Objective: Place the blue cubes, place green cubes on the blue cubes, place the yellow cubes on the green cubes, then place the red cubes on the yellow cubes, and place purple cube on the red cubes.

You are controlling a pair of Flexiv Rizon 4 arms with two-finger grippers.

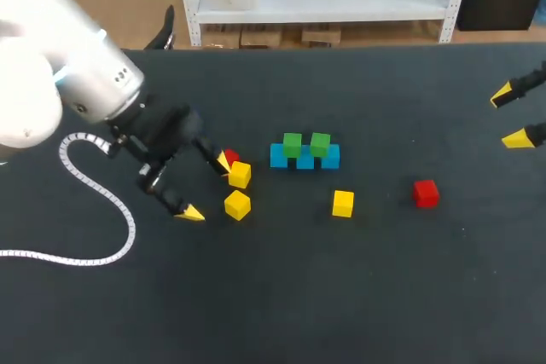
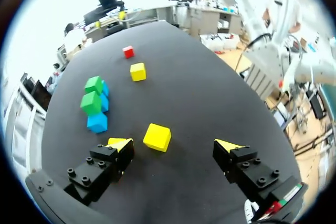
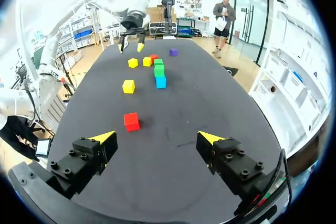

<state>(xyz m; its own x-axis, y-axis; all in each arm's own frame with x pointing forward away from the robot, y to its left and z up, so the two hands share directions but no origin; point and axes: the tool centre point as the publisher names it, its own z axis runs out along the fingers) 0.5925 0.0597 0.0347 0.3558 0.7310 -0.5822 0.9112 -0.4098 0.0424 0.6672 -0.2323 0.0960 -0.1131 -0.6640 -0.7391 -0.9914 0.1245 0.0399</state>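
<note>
Tabletop (image 1: 384, 296) is dark, strewn with coloured cubes (image 1: 304, 153); left pincer (image 1: 207, 187) and right pincer (image 1: 509, 116) both gape open

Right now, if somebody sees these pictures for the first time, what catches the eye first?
Mid-table, two green cubes sit on a row of blue cubes, a tower only half built. Beside them, the left arm's open fingers hang close to two yellow cubes; a red cube lies alone farther to the right.

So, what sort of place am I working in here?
Likely a robotics lab workbench: a black table, green cubes stacked on blue cubes, and the left end effector and right end effector over it.
</note>
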